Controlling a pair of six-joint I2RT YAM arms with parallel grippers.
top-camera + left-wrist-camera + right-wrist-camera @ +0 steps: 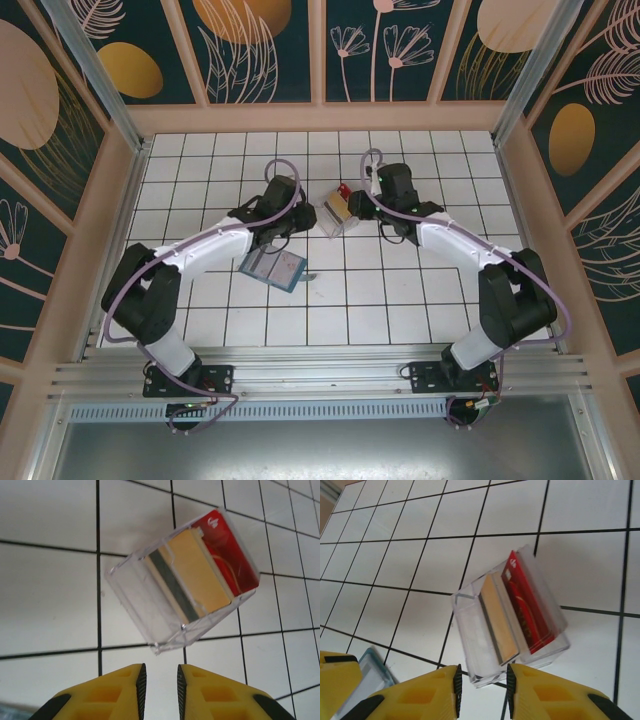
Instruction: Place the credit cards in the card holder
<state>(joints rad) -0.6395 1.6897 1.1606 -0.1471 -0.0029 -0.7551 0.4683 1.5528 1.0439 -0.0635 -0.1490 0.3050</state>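
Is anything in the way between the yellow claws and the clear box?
No, nothing visible. Only bare tile lies between the left gripper and the card holder, and the right gripper has the holder right at its tips.

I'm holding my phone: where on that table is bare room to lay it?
Free: the white tiled table's far-left corner by the wooden wall, and tiles between the teal wallet and near edge. Crowded: centre, around the clear plastic box.
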